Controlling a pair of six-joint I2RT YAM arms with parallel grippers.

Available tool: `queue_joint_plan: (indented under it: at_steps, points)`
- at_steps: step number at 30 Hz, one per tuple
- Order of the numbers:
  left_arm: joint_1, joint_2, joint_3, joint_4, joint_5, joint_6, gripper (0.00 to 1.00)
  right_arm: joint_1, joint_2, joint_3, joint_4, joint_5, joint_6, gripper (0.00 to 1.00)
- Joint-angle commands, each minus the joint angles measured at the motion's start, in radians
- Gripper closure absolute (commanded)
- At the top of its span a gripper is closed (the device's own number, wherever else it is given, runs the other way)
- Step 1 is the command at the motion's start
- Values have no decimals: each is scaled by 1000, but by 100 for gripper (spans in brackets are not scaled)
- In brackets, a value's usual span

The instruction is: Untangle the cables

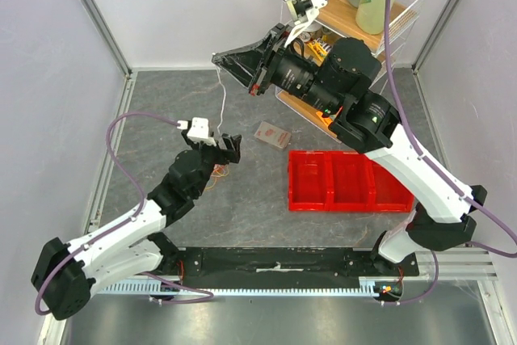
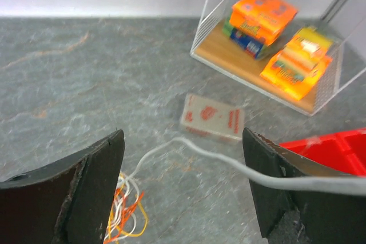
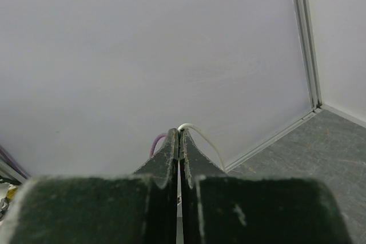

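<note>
My right claw pinches the white cable, held high; my left claw stands wide open, empty, over the tangled cables on the table — nothing pins them, so pulling may drag the whole knot.

Thin cables tangled loosely on the tabletop, one white cable drawn out of the bunch.
In the top view, the orange, yellow and white loops lie slack in a small heap at about 8 o'clock from centre. The white cable leaves the heap toward 12 o'clock and rises off the tabletop, its far end pinched in the closed right jaws.
</note>
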Motion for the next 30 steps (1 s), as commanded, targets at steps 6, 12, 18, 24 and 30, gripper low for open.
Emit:
queue_joint_plan:
  at_steps: [6, 12, 18, 24, 30]
  points:
    - [-3, -44, -10, 288, 103, 200, 35, -6, -38, 1, 48, -64, 37, 100]
    - [-1, -141, -84, 420, 186, 265, 79, -6, -67, -45, 58, -56, 37, 100]
    - [2, -219, -101, 445, 208, 263, 98, -6, -112, -153, 81, -44, 35, 100]
    - [17, -288, 91, -42, 221, 26, 98, -11, -218, -365, -16, 253, -136, 80]
    - [19, -351, 229, -394, 149, -188, 98, -104, -82, -557, -168, 338, -292, 30]
